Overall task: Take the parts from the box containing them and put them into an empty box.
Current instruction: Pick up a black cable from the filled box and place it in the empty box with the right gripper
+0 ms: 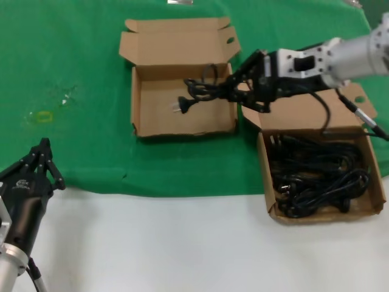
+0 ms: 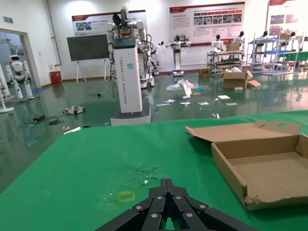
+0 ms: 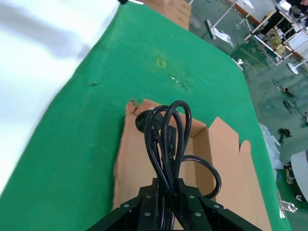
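The right end effector is clenched on one black power cord and holds it over the right edge of the smaller cardboard box, the plug hanging above the box floor. Just right of it, the larger cardboard box holds the remaining coiled cords, touching and overlapping. Both boxes sit on green cloth covering the counter, which is white along its near strip. The left end effector waits at the near left, fingers closed on nothing. A small yellow mark sits on the cloth. Wall posters in the left wrist view are unreadable.
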